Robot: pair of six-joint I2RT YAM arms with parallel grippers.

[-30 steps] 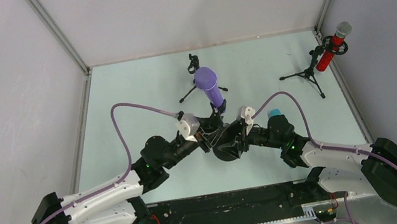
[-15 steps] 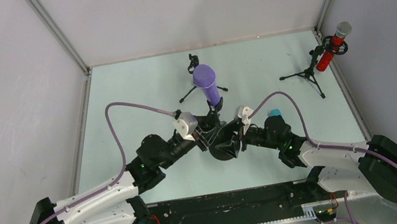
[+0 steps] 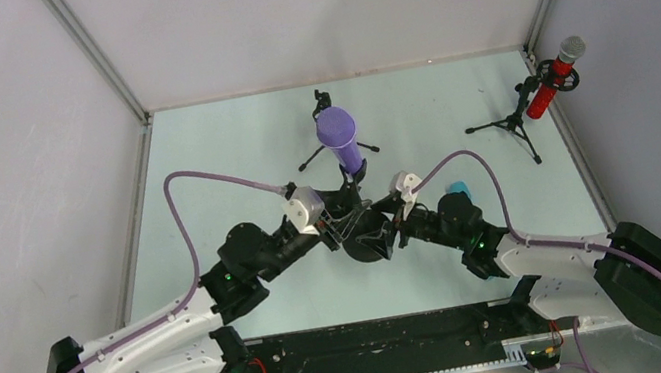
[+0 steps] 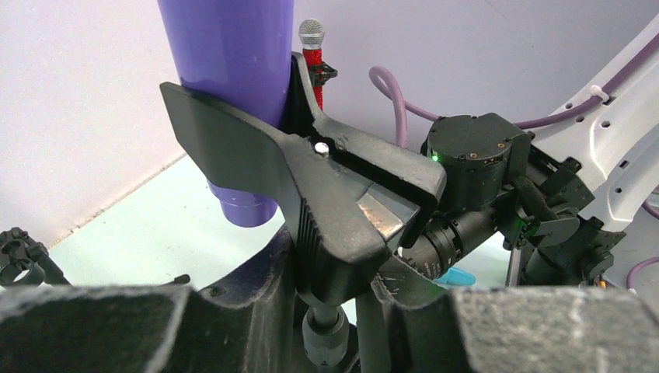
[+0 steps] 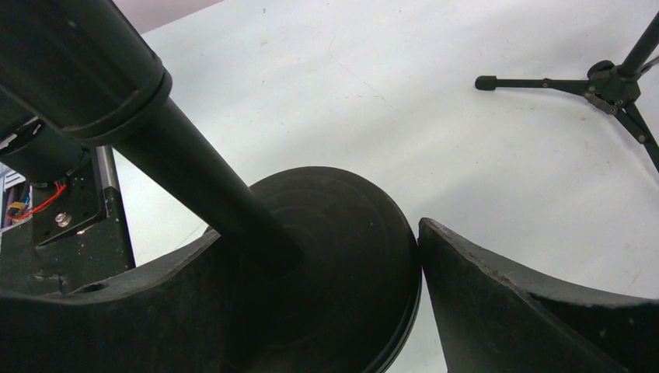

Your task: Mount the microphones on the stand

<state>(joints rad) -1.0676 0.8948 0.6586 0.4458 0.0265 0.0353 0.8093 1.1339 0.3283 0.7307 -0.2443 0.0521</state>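
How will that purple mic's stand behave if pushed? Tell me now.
Probably top-heavy: the bulky purple microphone sits high in the clip, above a thin pole. The wide round base is held above the table; set down flat, it should resist tipping and likely slide rather than roll. The metal parts look rigid, though the clip may pivot.

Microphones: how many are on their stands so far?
Done: the red microphone sits on its tripod. In hand: the purple microphone stands in the clip, the left arm and right arm close around its stand. Left: the teal microphone lies on the table.
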